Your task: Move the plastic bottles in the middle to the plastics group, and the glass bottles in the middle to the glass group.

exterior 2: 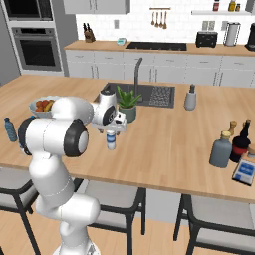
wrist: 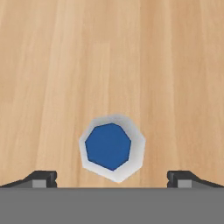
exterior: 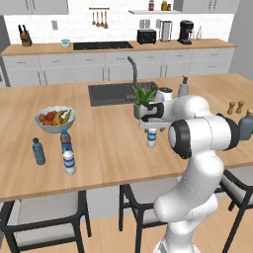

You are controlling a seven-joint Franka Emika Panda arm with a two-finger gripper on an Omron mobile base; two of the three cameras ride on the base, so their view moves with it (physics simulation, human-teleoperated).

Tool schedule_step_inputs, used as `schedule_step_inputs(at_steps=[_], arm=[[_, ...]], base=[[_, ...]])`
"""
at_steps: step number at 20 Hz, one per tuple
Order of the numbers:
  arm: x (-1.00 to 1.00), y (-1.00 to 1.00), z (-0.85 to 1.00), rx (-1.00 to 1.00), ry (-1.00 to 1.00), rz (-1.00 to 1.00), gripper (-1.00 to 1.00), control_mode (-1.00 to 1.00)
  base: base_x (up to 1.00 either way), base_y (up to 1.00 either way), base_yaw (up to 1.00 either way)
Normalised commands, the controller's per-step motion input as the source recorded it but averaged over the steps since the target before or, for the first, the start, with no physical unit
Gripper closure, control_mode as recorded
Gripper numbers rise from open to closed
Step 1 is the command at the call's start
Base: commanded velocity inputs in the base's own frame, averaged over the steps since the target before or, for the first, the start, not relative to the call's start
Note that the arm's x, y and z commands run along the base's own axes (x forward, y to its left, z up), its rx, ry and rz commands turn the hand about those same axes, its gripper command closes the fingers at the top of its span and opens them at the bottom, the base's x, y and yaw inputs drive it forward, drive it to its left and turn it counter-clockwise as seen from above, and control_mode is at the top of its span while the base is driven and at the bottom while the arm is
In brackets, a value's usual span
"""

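Note:
A small plastic bottle (exterior: 151, 138) (exterior 2: 111, 141) with a pale body and a blue label stands upright on the wooden island counter, in front of the potted plant. My gripper (exterior: 151, 129) (exterior 2: 112, 130) hangs straight above it, open, holding nothing. Seen from above in the hand view, the bottle (wrist: 112, 147) has a blue top and sits centred between the two fingertips (wrist: 42, 178). At the left end stand a dark small bottle (exterior: 65, 141), a clear-white one (exterior: 69, 161) and an all-blue one (exterior: 38, 151) (exterior 2: 10, 129). The squat grey-blue glass bottle (exterior: 245, 126) (exterior 2: 220, 149) stands at the right end.
A fruit bowl (exterior: 54, 118) sits behind the left bottles. The sink (exterior: 116, 93), potted plant (exterior: 144, 101) and grey pump dispenser (exterior: 184, 87) lie beyond the gripper. A dark red-labelled bottle (exterior 2: 240, 142), shakers (exterior 2: 232, 124) and a blue box (exterior 2: 245, 172) crowd the right end. Stools stand below the counter's front edge.

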Motion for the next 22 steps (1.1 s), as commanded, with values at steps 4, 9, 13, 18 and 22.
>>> schedule_step_inputs(at_steps=[4,9,13,18,22], arm=[[0.01,0.00,0.00,0.00,0.00,0.03,-1.00,-1.00],[0.01,0.00,0.00,0.00,-0.01,0.02,-1.00,-1.00],[0.05,0.00,0.00,0.00,0.00,0.01,-1.00,-1.00],[0.04,0.00,0.00,0.00,-0.02,0.01,-1.00,-1.00],[0.00,0.00,0.00,0.00,-0.09,0.00,-1.00,-1.00]], base=[[0.00,0.00,0.00],[0.00,0.00,0.00],[0.00,0.00,0.00],[0.00,0.00,0.00],[0.00,0.00,0.00]])
